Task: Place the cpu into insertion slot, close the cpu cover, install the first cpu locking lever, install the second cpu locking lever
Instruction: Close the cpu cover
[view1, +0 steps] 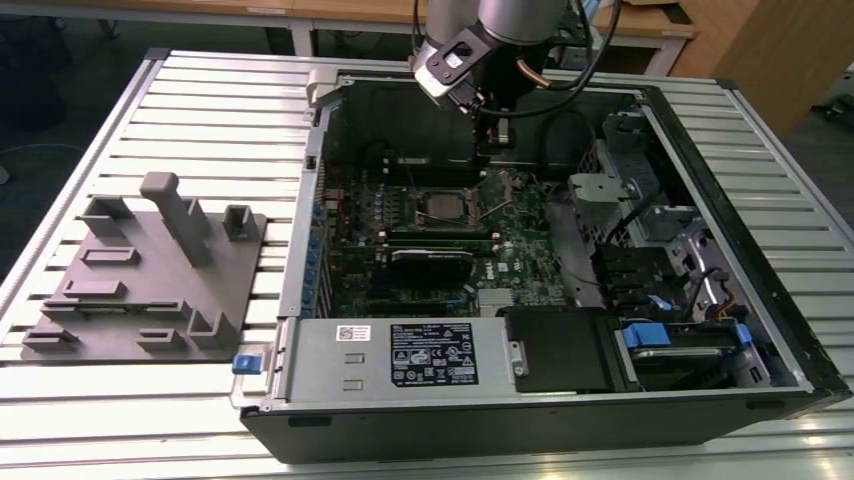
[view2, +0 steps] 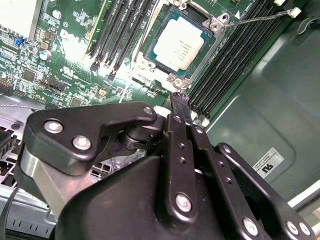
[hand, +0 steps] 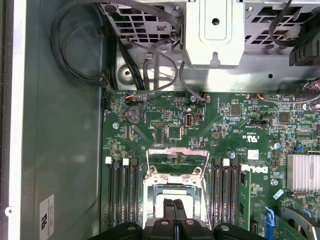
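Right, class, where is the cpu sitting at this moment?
In the second wrist view the cpu lies flat inside the cpu cover on the green motherboard, between two banks of long memory slots, just beyond the gripper.

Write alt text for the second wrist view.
The shut black gripper points at the silver-topped cpu, which is seated in the metal-framed insertion slot. Green motherboard and long black memory slots flank it.

Cpu cover (hand: 172, 179) partly behind pincer (hand: 174, 202)
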